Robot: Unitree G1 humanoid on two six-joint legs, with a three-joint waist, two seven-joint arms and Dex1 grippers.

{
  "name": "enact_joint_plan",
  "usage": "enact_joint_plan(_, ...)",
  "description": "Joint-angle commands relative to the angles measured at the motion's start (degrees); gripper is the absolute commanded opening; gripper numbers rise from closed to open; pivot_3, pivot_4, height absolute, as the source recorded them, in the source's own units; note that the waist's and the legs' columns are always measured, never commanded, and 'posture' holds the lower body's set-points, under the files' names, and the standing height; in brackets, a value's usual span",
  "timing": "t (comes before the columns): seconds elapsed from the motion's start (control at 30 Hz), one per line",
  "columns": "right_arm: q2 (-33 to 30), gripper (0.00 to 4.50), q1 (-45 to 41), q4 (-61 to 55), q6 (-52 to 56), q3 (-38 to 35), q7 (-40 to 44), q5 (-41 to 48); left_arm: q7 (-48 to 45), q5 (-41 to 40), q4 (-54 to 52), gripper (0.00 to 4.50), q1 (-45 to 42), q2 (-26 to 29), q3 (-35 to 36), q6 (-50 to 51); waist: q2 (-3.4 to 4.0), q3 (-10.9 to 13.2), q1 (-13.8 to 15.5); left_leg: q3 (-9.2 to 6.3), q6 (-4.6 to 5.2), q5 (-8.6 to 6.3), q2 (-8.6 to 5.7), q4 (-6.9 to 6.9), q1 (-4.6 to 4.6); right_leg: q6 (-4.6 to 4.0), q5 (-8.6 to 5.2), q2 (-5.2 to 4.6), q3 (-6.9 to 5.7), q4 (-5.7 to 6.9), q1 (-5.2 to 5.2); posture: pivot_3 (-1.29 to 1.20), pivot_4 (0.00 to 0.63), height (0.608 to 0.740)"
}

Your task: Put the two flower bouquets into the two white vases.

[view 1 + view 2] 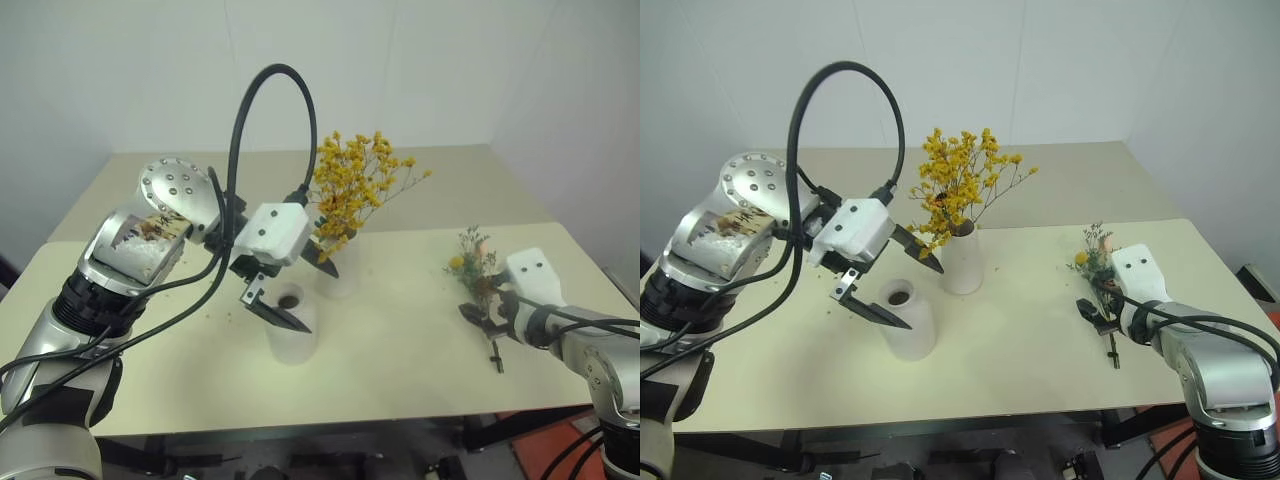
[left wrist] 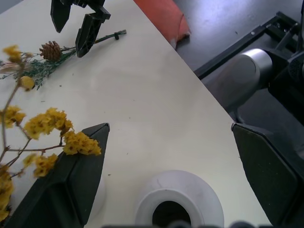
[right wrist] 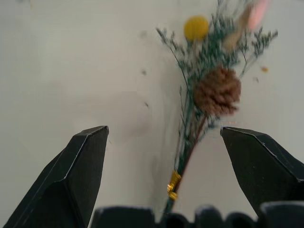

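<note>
You're looking at a bare test lab, plain white walls [image 1: 420, 60] behind the cream table [image 1: 400, 350], dark floor and an orange object [image 2: 164, 16] beside that table

- Bright, even, diffuse light in the head views; the pale table [image 1: 420, 340] and white walls show no glare.
- Shadows are soft and faint, pooled close under the squat vase [image 1: 291, 325].
- The right wrist view is soft: the grey-green bouquet [image 3: 211, 90] is blurred, and the black fingers [image 3: 71, 180] are sharper.
- The left wrist view is crisp on the tabletop and dimmer over the dark floor [image 2: 228, 23].
</note>
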Motion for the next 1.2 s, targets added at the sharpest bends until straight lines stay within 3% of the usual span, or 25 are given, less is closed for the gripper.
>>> enact_joint_plan(0.03, -0.8, 4.47, 0.1, 3.5, -3.9, -0.3, 0.2, -1.2, -0.2, 1.3, -1.7, 4.5, -0.6, -0.2, 0.1, -1.1, 0.0, 0.0, 0.0, 0.0, 0.0, 0.0, 0.0, 0.0, 0.0, 0.0, 0.0, 0.0, 0.0, 0.0, 0.0, 0.0, 0.15, 0.74)
enact_joint_plan(0.37, 1.0, 4.47, -6.4, 20.5, -12.5, 3.1, 3.0, -2.3, -0.2, 5.0, 0.8, 4.5, -0.7, -1.3, -1.1, -2.1, 0.0, 0.0, -0.1, 0.17, 0.02, -0.01, 0.01, -0.01, 0.12, 0.02, 0.0, 0.03, 0.17, 0.03, 0.0, 0.0, 0.15, 0.74)
enact_joint_plan(0.5, 1.2, 3.61, -9.2, 24.9, -14.4, 4.0, 4.0, -2.4, -0.2, 5.2, 0.5, 4.5, -0.4, -1.4, -0.5, -1.5, 0.0, 0.0, -0.1, 0.19, 0.05, -0.03, 0.02, -0.02, 0.12, 0.02, 0.0, 0.03, 0.19, 0.01, 0.0, 0.0, 0.15, 0.74)
enact_joint_plan(0.87, 1.8, 0.06, -10.3, 26.4, -12.9, 4.1, 3.5, -2.6, 0.4, 4.3, -0.8, 4.5, 0.7, -0.3, 1.2, -0.4, 0.0, 0.0, -0.1, 0.24, 0.07, -0.04, 0.02, -0.01, 0.14, 0.02, 0.01, 0.03, 0.23, 0.01, 0.0, 0.0, 0.15, 0.74)
enact_joint_plan(0.97, 1.7, 0.02, -9.2, 23.7, -12.1, 2.7, 2.3, -2.5, 0.2, 3.8, -1.0, 4.5, 1.1, 0.1, 1.7, -0.5, 0.0, 0.0, -0.1, 0.24, 0.07, -0.04, 0.02, -0.02, 0.15, 0.03, 0.01, 0.03, 0.23, 0.02, 0.0, 0.0, 0.15, 0.74)
enact_joint_plan(1.2, 4.9, 0.02, -4.2, 11.0, -16.2, -4.8, -9.3, -7.2, 1.8, 2.0, -0.2, 4.5, 1.4, 0.4, 4.5, 1.6, 0.0, 0.0, 0.0, 0.24, 0.07, -0.04, 0.01, -0.01, 0.11, 0.04, 0.0, 0.02, 0.23, 0.02, -0.01, 0.0, 0.15, 0.74)
